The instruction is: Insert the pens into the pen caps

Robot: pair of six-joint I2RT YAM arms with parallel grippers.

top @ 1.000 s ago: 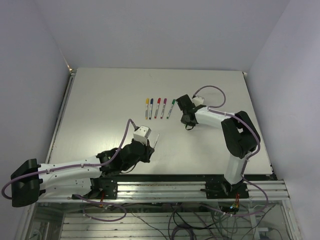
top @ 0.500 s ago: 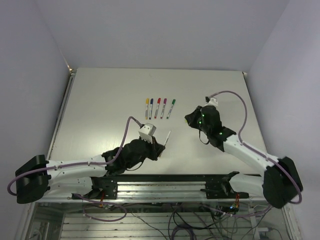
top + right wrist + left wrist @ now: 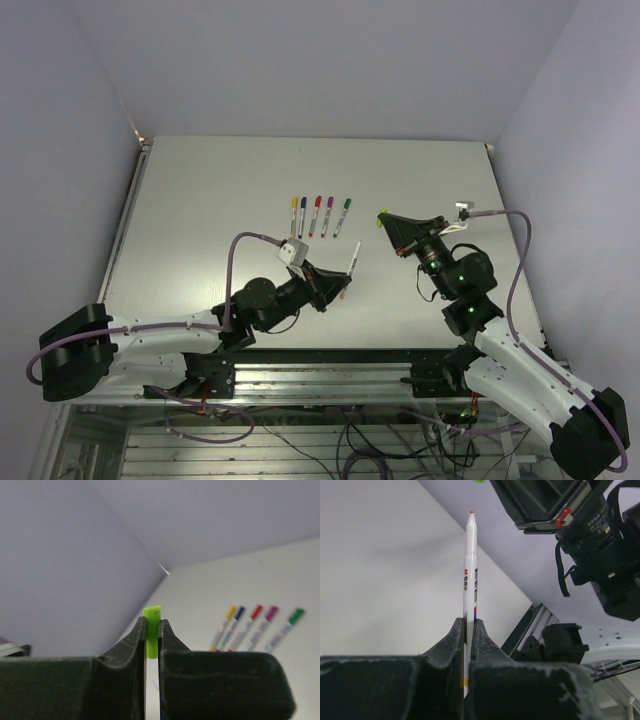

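While five pens [image 3: 319,216] lie already capped in a row on the desk [image 3: 220,200], the left tool [image 3: 468,630] is closed on the last pen [image 3: 470,565] and the right tool [image 3: 151,630] pinches the light green cap [image 3: 152,616]; joining them remains.

Five capped pens [image 3: 320,215] are laid in a row. Near the row's right end, an uncapped white pen [image 3: 470,570] is held tilted, and a light green cap [image 3: 152,637] is gripped.
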